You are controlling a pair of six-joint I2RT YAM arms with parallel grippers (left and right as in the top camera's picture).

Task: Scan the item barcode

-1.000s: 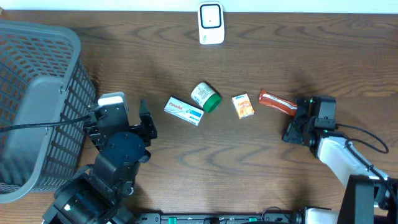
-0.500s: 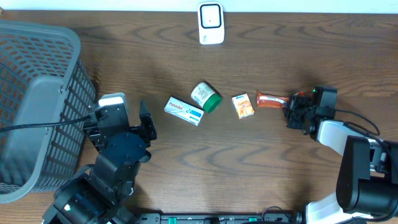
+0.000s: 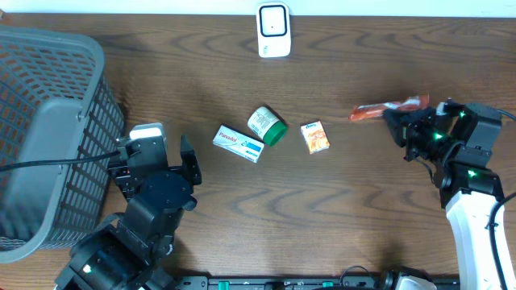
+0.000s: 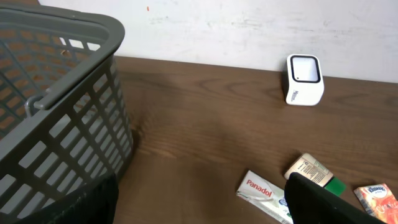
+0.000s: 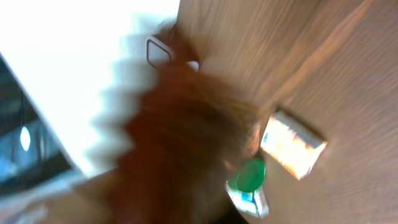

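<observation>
We see the right pincer (image 3: 403, 121) clamped shut on the red snack packet (image 3: 379, 111), which it holds over the right side of the bench (image 3: 363, 209), well apart from the white scanner (image 3: 273, 31) at the far edge. The left pincer (image 4: 202, 186) hangs open near the grey basket (image 3: 48, 121), gripping nothing.

White box (image 4: 261, 191) reads "Panadol"

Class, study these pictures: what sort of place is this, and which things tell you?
Probably a mock shop checkout: a white barcode scanner, a grey shopping basket, and small packaged goods such as a Panadol box, all on a wooden table.
</observation>
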